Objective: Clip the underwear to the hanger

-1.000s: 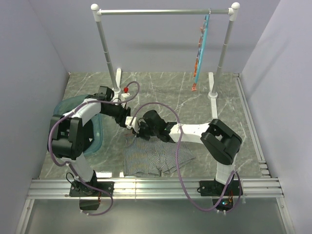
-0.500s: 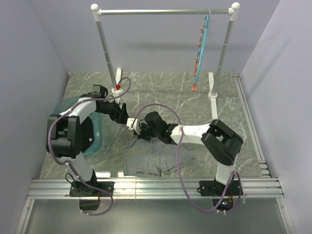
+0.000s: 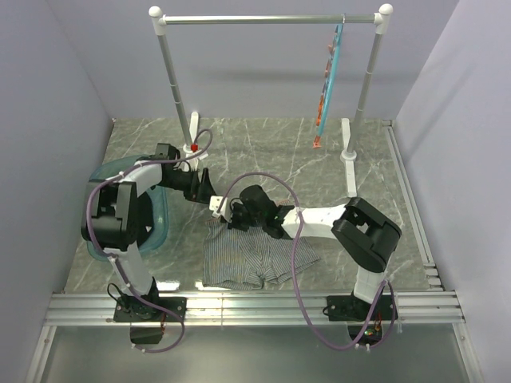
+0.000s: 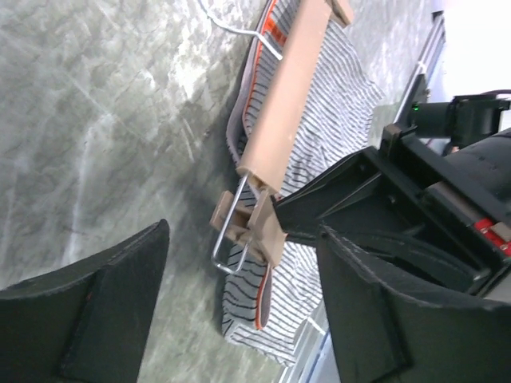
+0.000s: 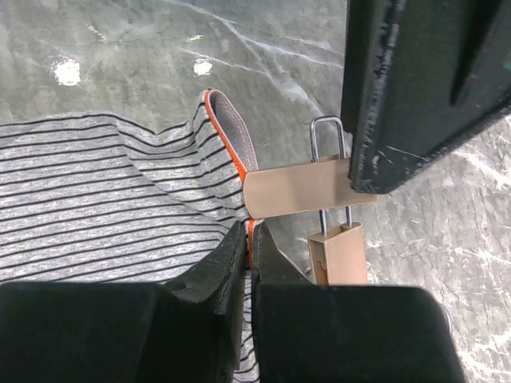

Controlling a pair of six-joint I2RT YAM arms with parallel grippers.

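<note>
We see bright, even light from above; white glare spots mark the table [image 5: 120,32] at the right wrist view's upper left; shadows are soft.

Shows soft, matt, lightly creased cloth in the grey-and-white finely striped underwear [image 5: 104,183], orange-edged at the waistband, and smooth matt wood in the straight light-brown bar hanger [image 4: 291,80], tipped with a bright silver metal wire loop [image 5: 327,119]. Gleams glossy on the grey marbled table top [image 5: 120,48], with white glints; looks matt on the black plastic fingers [image 5: 211,271] of the right gripper [image 5: 249,247].
</note>
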